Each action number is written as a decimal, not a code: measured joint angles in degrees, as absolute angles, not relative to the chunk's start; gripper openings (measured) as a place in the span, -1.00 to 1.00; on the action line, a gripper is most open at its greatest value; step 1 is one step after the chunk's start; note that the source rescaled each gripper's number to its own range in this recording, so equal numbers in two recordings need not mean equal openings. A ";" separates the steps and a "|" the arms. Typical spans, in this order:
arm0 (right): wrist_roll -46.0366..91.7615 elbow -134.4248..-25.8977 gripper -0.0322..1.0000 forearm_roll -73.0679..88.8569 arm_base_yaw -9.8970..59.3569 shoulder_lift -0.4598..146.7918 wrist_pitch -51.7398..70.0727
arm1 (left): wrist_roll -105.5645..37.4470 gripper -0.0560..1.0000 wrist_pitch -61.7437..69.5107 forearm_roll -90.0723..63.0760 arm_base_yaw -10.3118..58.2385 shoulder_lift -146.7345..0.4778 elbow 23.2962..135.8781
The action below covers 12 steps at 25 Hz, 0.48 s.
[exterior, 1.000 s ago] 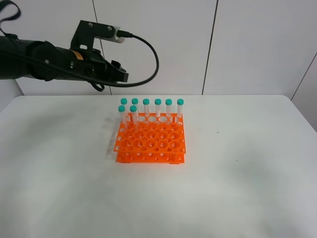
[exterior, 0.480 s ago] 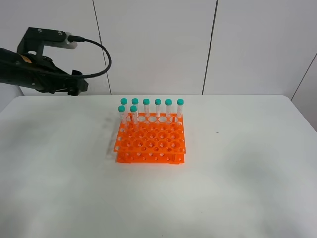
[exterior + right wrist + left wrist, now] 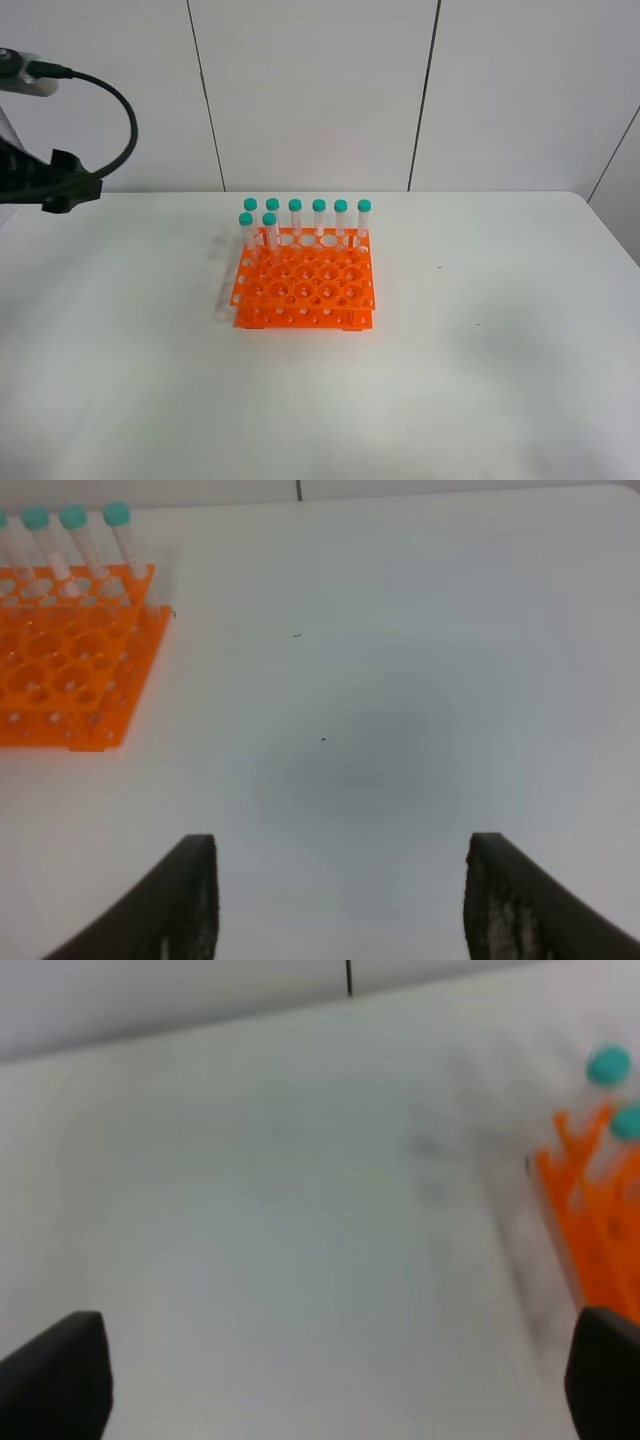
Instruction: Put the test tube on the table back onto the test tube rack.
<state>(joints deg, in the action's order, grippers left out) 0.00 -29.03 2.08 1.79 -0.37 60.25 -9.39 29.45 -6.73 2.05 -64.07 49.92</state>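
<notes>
1. At frame centre, the orange test tube rack [image 3: 304,280] stands on the white table [image 3: 500,330], eight teal-capped tubes [image 3: 318,218] upright along its far rows.
2. Left hand [image 3: 330,1380] at the frame's left edge and right hand [image 3: 335,900] both gape, empty.

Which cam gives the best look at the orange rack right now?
Exterior high: the whole test tube rack is sharp and unobstructed, all eight teal-capped tubes standing in it. The right wrist view catches only one end, with four tubes. The left wrist view shows a blurred orange edge and two caps.
</notes>
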 joint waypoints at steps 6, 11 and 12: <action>0.00 -29.03 0.31 2.08 1.79 -0.37 60.25 | -9.34 1.00 48.24 -5.53 2.05 -48.81 49.92; 0.00 -29.03 0.31 2.08 1.79 -0.37 60.25 | -6.69 1.00 57.60 -4.36 2.05 -33.73 48.97; 0.00 -29.03 0.31 2.08 1.79 -0.37 60.25 | -6.64 1.00 58.34 -4.36 2.05 -30.91 48.27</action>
